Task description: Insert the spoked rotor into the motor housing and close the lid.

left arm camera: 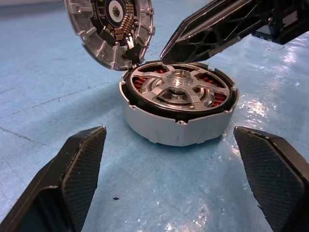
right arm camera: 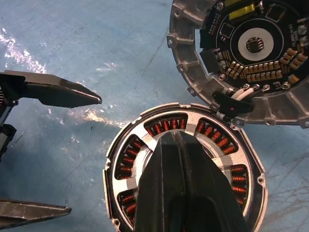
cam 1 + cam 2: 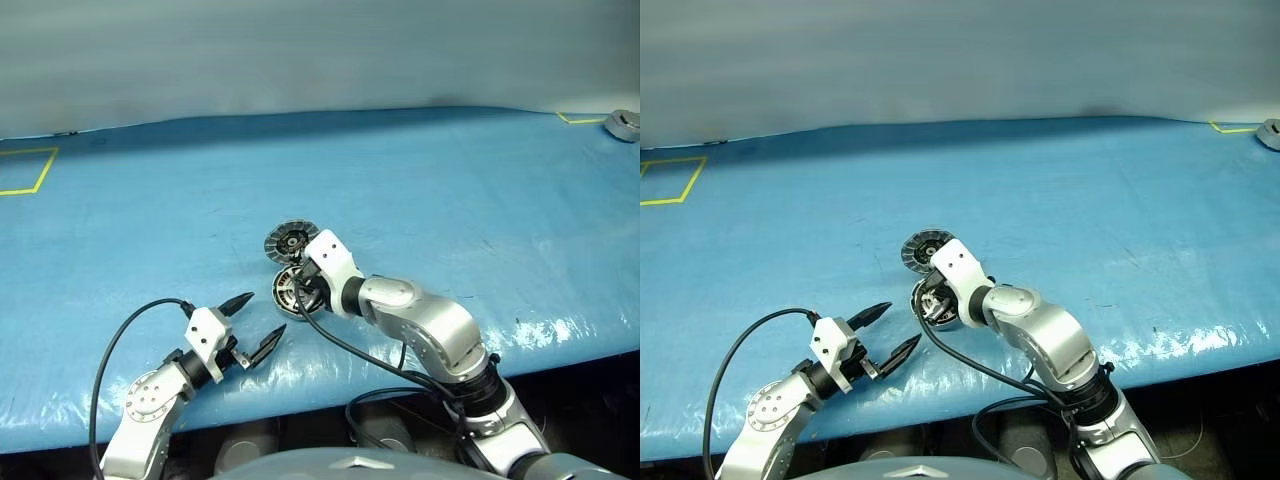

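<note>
Your spoked rotor [image 1: 179, 93] already sits inside the motor housing [image 1: 176, 128] on the blue table [image 3: 480, 200], copper windings showing between its spokes. Your right gripper [image 2: 176, 159], clenched and empty, hangs over the hub, likely pressing it home. The lid [image 1: 110, 30] stands open on its hinge, circuit face exposed. Your left gripper [image 3: 255, 325] waits spread wide, just beside. No legible markings.
</note>
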`<state>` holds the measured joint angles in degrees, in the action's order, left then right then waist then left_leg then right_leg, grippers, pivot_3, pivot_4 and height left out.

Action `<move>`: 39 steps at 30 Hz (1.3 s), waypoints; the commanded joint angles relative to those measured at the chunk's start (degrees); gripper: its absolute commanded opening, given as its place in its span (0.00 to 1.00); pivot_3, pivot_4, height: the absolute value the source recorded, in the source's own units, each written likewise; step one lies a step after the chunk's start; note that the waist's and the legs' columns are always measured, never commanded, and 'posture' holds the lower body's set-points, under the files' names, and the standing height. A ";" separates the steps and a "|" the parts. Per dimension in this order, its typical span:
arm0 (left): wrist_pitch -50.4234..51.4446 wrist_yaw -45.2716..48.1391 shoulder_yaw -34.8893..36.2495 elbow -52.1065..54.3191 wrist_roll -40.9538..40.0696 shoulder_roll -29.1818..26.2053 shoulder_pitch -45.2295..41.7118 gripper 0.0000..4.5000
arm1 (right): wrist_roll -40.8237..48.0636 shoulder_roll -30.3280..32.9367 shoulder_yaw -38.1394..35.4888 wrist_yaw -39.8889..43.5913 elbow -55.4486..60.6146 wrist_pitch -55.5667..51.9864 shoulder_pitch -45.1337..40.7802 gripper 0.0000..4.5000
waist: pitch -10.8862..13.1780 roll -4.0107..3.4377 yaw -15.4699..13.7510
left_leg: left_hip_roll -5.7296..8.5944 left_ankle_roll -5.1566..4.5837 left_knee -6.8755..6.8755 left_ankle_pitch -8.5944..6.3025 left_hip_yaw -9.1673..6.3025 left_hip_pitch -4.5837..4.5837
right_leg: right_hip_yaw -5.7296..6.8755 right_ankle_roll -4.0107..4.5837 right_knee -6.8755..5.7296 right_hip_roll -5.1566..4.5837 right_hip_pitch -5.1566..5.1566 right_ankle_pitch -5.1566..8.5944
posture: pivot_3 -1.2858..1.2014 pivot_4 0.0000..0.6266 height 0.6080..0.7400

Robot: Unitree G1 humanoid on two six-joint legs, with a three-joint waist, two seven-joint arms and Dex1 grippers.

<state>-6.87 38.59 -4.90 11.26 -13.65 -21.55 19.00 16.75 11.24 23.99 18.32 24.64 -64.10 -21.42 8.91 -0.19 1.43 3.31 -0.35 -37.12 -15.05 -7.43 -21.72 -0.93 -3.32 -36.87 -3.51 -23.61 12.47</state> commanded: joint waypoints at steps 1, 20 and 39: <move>0.00 -0.41 0.40 1.55 -0.43 0.03 0.26 1.00 | -1.53 -1.36 1.22 -0.77 -1.88 2.80 -0.57 0.00 | 0.00 0.00 0.03 | 0.00 0.00 0.00 0.00 0.00 0.00 | 0.00 0.00 0.00 0.00 0.00 0.00 | 0.52 0.24 1.00; 0.63 -1.19 -0.27 2.28 -0.27 0.11 0.33 1.00 | -2.89 -2.08 5.39 -1.40 -1.29 -3.94 -2.54 0.00 | -0.06 -0.02 0.15 | 0.01 0.01 0.01 0.01 -0.04 0.12 | 0.01 0.01 0.00 0.00 -0.03 0.00 | 0.52 0.24 1.00; 23.79 -0.90 15.60 -12.01 -16.92 -4.36 -20.94 0.96 | -1.95 8.25 -7.24 6.59 9.56 31.41 26.56 0.00 | -0.01 0.08 -0.11 | 0.01 0.10 -0.05 0.06 -0.07 0.07 | 0.11 -0.30 -0.05 0.06 0.11 0.16 | 0.52 0.24 1.00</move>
<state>15.77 36.57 9.74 1.26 -29.34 -25.20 0.24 13.99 20.46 17.37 24.36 34.40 -36.63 4.42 8.90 -0.11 1.32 3.31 -0.22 -37.19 -14.96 -7.50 -21.62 -0.84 -3.64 -36.93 -3.43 -23.48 12.60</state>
